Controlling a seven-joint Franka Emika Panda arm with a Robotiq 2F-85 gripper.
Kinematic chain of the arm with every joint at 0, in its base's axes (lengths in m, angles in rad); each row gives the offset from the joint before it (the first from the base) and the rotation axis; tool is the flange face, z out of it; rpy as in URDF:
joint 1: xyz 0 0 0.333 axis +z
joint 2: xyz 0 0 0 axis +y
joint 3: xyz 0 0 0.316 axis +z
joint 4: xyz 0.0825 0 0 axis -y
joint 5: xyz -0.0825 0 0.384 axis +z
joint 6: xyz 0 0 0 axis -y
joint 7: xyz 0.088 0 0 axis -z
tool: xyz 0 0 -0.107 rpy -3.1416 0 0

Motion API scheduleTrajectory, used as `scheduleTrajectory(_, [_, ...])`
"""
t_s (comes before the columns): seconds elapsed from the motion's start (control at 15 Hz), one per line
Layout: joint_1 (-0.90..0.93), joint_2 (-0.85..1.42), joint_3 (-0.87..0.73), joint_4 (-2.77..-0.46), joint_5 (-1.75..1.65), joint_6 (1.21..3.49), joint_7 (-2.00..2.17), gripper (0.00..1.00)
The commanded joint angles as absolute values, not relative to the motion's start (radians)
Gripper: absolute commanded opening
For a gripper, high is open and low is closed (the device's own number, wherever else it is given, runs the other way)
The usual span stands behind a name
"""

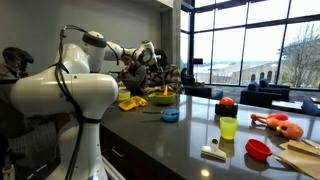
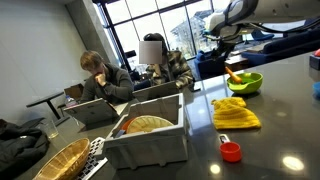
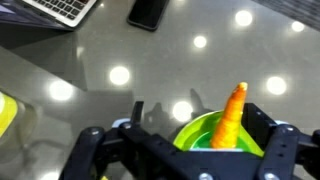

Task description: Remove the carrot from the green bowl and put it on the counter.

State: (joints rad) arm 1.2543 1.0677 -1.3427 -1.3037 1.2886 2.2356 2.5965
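1. The gripper (image 3: 190, 118) hangs above the green bowl (image 3: 200, 138) with its jaws spread wide, clamping nothing.
2. The carrot (image 3: 234, 112) is in that bowl. It stands on end with its thick part down inside and its tip pointing up toward the hand, well below the fingers (image 3: 268, 128). They do not touch.
3. In an exterior view the green bowl (image 2: 245, 84) sits straight below the gripper (image 2: 224, 52), and the carrot (image 2: 233, 74) shows as a small orange streak inside it.
4. The bowl rests on the counter (image 3: 100, 70). Beyond the fingertips lie a dark phone (image 3: 150, 12) and the corner of a laptop (image 3: 60, 8); no writing on either can be read.
5. A yellow cloth (image 2: 235, 113) lies on the counter just beside the bowl, off to one side of the hand.
6. Well apart from the hand, in an exterior view, stand a small blue bowl (image 1: 170, 115), a yellow-green cup (image 1: 228, 127) and a red bowl (image 1: 258, 149). What they hold cannot be seen.
7. Farther from the hand again, a grey bin (image 2: 150, 148) holds a round woven basket (image 2: 148, 124). A wicker basket (image 2: 55, 162) and a small red cup (image 2: 231, 151) sit near the bin.
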Motion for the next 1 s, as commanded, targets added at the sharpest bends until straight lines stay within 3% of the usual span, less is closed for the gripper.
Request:
scheduleTrajectory(0.0, [1.217, 1.176, -1.472, -1.248, 1.311, 2.201, 2.608, 1.0])
scheduleTrajectory(0.93, [1.274, 1.35, -1.634, -1.354, 1.396, 2.001, 2.601, 1.0])
